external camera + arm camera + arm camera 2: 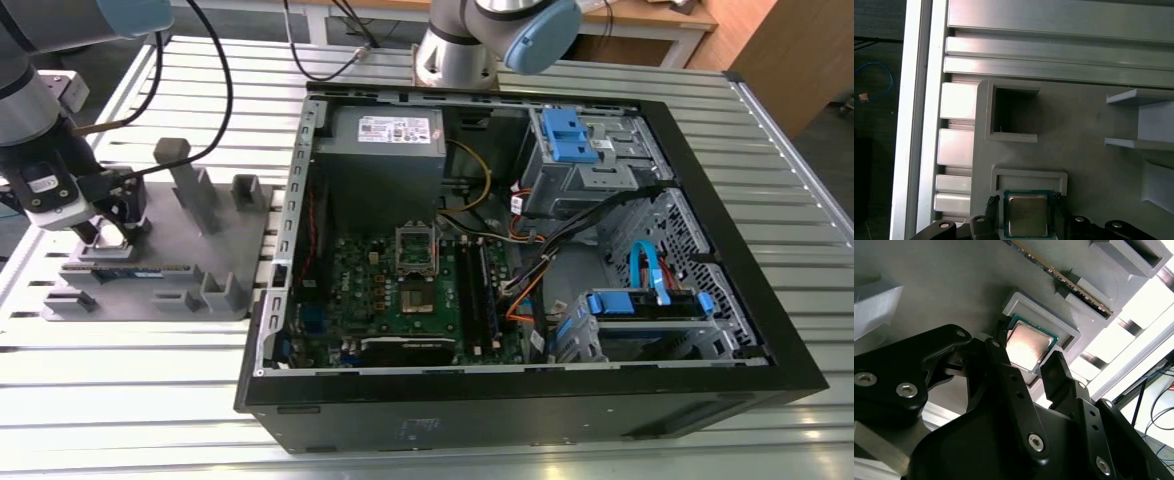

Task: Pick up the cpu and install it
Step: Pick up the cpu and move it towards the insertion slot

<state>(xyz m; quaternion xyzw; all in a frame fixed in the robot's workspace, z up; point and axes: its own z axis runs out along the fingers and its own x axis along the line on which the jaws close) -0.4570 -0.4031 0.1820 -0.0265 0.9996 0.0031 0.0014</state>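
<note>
The cpu (pixel 1029 344), a small square chip with a silvery top and green rim, sits at its shallow pocket in the grey holder tray (pixel 180 245); the first wrist view shows the cpu (pixel 1026 216) too. My gripper (pixel 1029 347) reaches down over it at the exterior view's left, gripper (pixel 107 238) low on the tray. Its two black fingers (pixel 1054 372) stand at opposite edges of the chip, not shut on it. The open computer case (pixel 534 250) lies at the exterior view's right, with the motherboard's cpu socket (pixel 416 250) in its middle.
A long green memory stick (pixel 1064 277) stands in a slot of the tray close to the chip. Grey upright blocks (pixel 180 165) rise from the tray behind my gripper. A second arm's base (pixel 461 45) stands behind the case. Cables and drive cages (pixel 587 150) crowd the case's far side.
</note>
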